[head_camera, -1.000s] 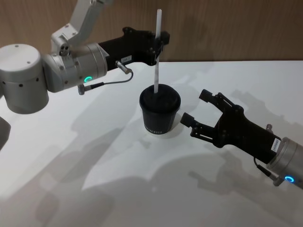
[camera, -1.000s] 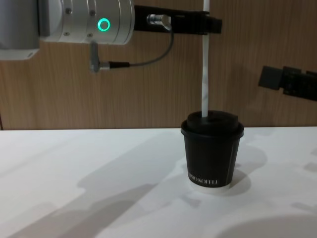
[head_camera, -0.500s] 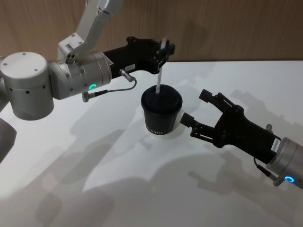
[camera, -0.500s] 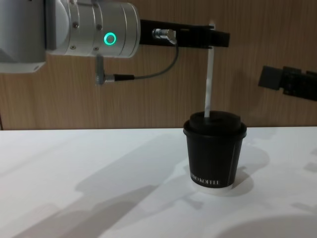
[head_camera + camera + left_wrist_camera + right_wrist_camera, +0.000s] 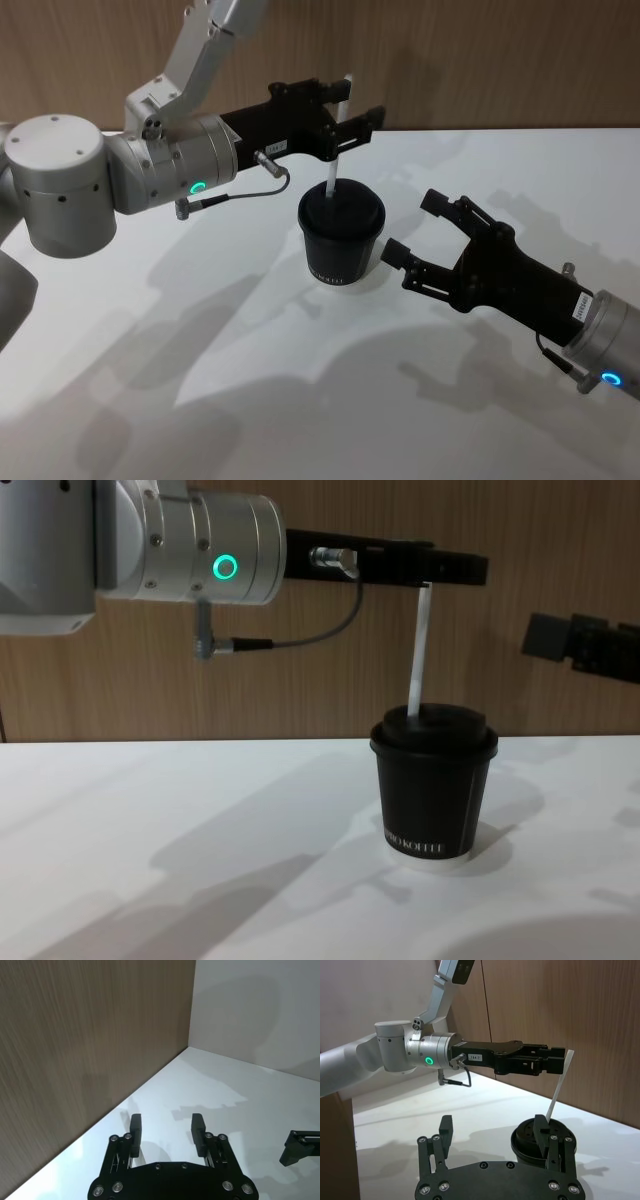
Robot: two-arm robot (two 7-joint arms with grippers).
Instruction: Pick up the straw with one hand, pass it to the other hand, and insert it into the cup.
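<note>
Surroundings first: I logged a white table (image 5: 250, 400) backed by a wood-panelled wall (image 5: 300, 700), with nothing between either arm and the cup (image 5: 340, 238).
Cup: black, lidded, upright on the table, mid-scene. It held the straw (image 5: 336, 150), whose lower end sat in the lid while its top leaned toward the wall.
Left gripper (image 5: 345, 106): I found it above and behind the cup, jaws spread apart on either side of the straw's top, gripping nothing.
Right gripper (image 5: 415, 232): raised to the right of the cup, higher than its lid, jaws wide, empty.
</note>
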